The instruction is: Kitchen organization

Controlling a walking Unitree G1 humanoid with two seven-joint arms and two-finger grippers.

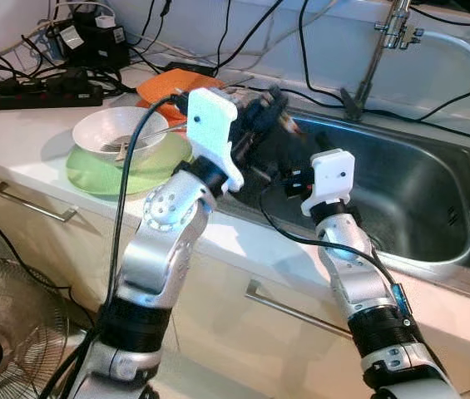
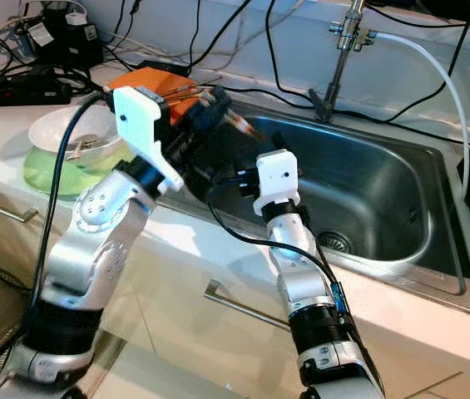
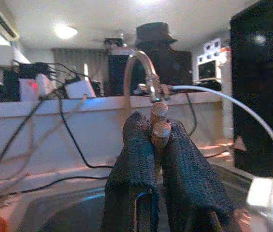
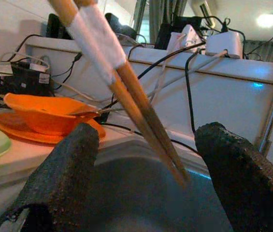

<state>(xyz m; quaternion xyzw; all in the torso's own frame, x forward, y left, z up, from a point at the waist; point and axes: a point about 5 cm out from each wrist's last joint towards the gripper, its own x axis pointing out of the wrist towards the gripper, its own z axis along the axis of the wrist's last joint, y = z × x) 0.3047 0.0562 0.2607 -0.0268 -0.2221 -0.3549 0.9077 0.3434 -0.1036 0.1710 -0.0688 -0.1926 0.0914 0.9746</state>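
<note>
I see a pale counter (image 1: 27,141) with drawer handles (image 1: 31,202) below; at seven o'clock a floor fan (image 1: 6,332), at eleven o'clock a power strip (image 1: 43,91) against the white wall (image 1: 318,50).

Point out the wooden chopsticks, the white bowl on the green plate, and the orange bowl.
Wooden chopsticks (image 4: 141,113), right wrist view, on the brown lower shafts.
White bowl (image 1: 106,129), left eye view, on its inner wall.
Green plate (image 1: 93,176), left eye view, on its front rim.
Orange bowl (image 4: 44,116), right wrist view, on its outer wall.
</note>
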